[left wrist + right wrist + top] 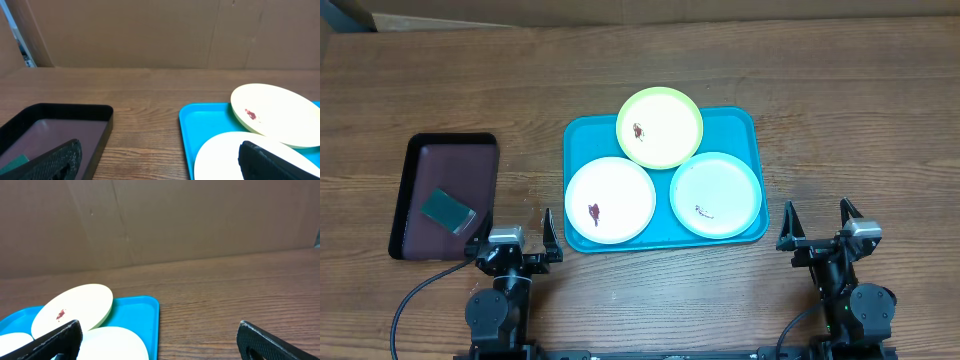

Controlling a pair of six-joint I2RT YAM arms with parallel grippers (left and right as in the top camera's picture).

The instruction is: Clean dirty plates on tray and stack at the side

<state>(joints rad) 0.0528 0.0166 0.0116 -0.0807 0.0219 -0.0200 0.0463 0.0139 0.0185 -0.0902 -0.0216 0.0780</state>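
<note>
The left tool (512,228) and the right tool (817,215) both stand with jaws spread wide, holding nothing, at the near edge of the worktop (820,90). Between them lies the turquoise tray (740,125) with three plates in it: a white plate (610,200) and a mint-white plate (716,194) side by side, and a yellow-green plate (660,127) behind them, overlapping the far rim (each bears a small dark smear). Further left, a maroon tray (445,165) holds a teal block (448,210).

surface: wooden table (840,120) | on it: turquoise tray (588,140) centre; maroon tray (450,165) left, apart
</note>
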